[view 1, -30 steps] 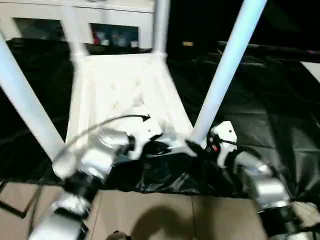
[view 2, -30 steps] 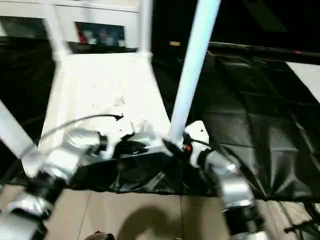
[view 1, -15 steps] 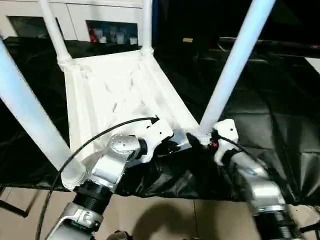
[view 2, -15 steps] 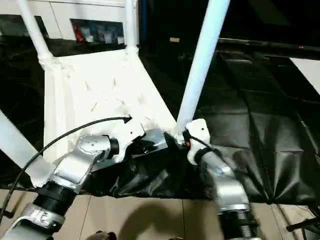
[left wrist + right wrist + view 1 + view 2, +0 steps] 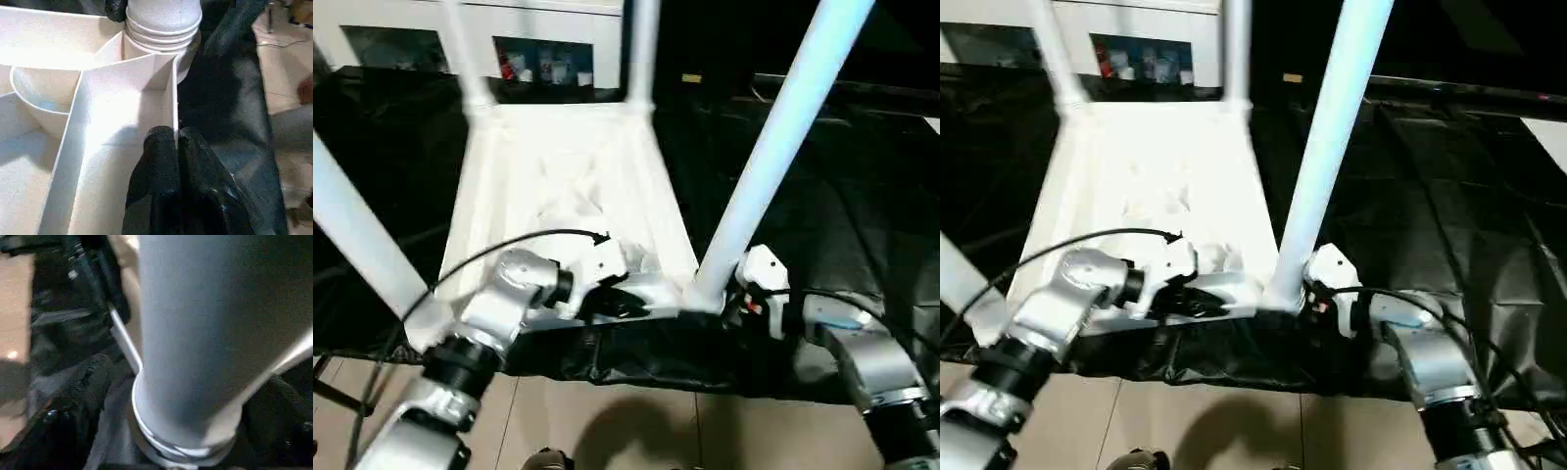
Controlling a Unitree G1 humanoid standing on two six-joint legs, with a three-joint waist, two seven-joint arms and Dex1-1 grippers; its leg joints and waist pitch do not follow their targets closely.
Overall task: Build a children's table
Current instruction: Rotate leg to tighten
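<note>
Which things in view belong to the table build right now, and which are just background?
Part of the job:
- table top, upside down, ribs up
- near right leg, standing in its corner socket
- near left leg
- two far legs
- left gripper, shut on the top's rim
- right gripper, at the near right leg's base

Lying about:
- black sheet
- white cabinet behind

leg (image 5: pixel 195 333): upright, seated in socket collar (image 5: pixel 181 450) | right tool fingers (image 5: pixel 83 387): spread either side | black sheet (image 5: pixel 63 318): behind
</note>
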